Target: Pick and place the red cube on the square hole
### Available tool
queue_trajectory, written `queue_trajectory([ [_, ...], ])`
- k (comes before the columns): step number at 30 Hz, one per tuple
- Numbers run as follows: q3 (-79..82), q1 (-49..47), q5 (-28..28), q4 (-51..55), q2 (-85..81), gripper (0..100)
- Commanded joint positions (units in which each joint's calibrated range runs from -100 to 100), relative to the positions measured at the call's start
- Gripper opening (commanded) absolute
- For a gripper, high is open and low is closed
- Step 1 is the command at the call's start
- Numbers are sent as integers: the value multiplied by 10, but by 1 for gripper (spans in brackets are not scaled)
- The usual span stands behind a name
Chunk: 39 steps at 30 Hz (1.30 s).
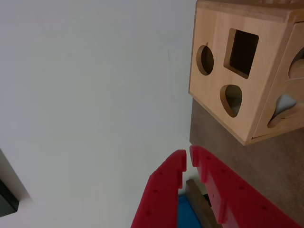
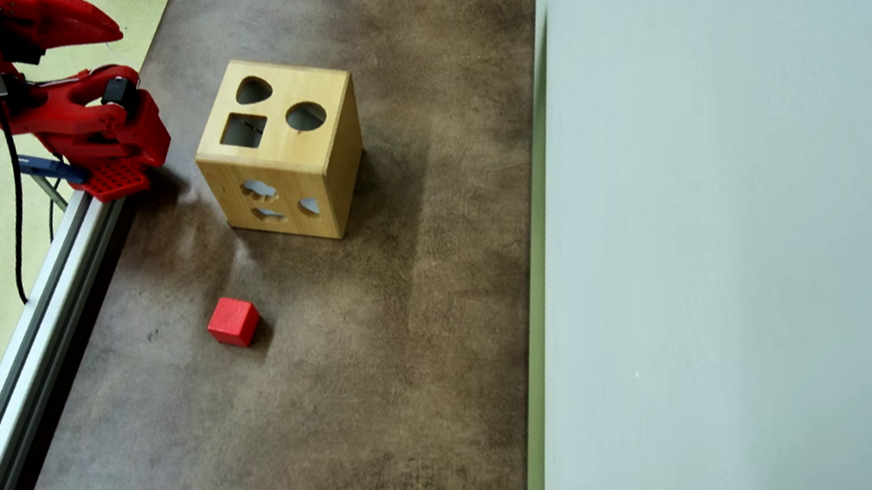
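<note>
The red cube lies on the brown table, in front of the wooden shape-sorter box. The box's top has a square hole beside a round hole and a rounded one. My red gripper is folded back over the arm's base at the table's far left corner, well away from the cube. In the wrist view my gripper has its tips almost touching and holds nothing. The box and its square hole show at upper right. The cube is out of the wrist view.
An aluminium rail runs along the table's left edge. A pale wall panel borders the right side. The arm's base sits at the far left corner. A blue part shows below the fingers.
</note>
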Motion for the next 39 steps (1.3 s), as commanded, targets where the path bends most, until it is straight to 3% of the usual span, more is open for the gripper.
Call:
queue_trajectory([
  [1,0,2,0,4,1,2],
  [31,-9,33,1,3,9,2],
  [39,-52,41,4,3,120,2],
])
